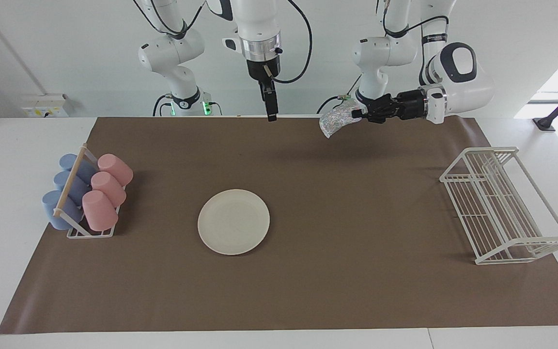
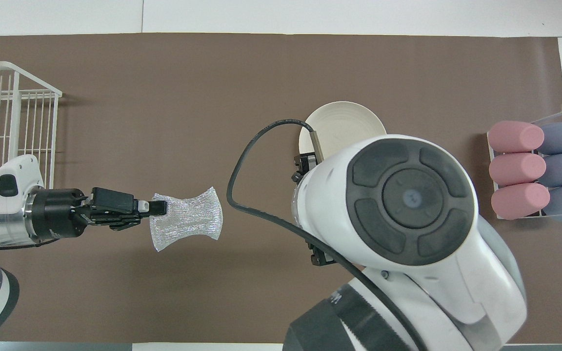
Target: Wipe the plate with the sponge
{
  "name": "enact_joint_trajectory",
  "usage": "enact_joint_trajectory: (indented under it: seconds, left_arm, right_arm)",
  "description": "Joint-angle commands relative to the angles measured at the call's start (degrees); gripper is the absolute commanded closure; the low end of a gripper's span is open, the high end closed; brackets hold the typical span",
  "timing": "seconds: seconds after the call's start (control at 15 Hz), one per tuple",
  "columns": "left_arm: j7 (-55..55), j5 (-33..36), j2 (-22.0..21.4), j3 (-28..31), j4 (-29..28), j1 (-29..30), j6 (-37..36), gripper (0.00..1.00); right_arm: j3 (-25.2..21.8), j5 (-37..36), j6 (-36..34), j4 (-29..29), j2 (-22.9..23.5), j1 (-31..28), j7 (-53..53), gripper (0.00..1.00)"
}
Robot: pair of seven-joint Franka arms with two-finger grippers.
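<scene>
White walls are framing a table spread with a brown mat, where two arms are working above a wiping job not yet begun. At the mat's middle, the plate is lying flat and bare, with nothing touching it. Up in the air, the left gripper is pinching the sponge by one edge, fingertips clamped tight on it, over the mat, midway from front to back, and well apart from the plate. Seen from overhead, the sponge is fanning out from the fingers like a bow tie, its free end drooping.

The right gripper is hanging over the middle of the mat, pointing straight down and holding nothing, its jaws standing wide.

Toward the right arm's end, a cup rack is carrying pink and blue cups; toward the left arm's end, a wire rack is standing on the mat.

The sponge looks light, soft and limp, a mesh wad that is likely bending and folding under pressure rather than pushing back, so an edge grip probably means dragging it flat across the plate. The plate appears stiff, smooth and liable to slide on the mat while being rubbed; its raised rim looks the best place to steady it, and it may chip if knocked.
</scene>
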Motion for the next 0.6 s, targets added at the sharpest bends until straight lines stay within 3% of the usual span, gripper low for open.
enact_joint_trajectory:
  seconds: [0.0, 0.2, 0.53]
  left_arm:
    - [2.8, -3.9, -2.3, 0.6, -2.7, -3.3, 1.7, 1.0]
    - [3.1, -6.4, -2.5, 0.6, -3.4, -6.5, 2.2, 1.0]
    - [3.0, -6.5, -2.9, 0.6, -3.9, -7.7, 2.8, 1.0]
  right_arm:
    - [0.7, 5.5, 5.5, -5.3, -3.1, -0.5, 2.3, 0.0]
    - [1.1, 5.9, 11.8, -9.8, -4.5, 2.9, 2.5, 0.0]
    - [1.3, 6.1, 13.8, -10.4, -4.1, 5.1, 6.3, 0.0]
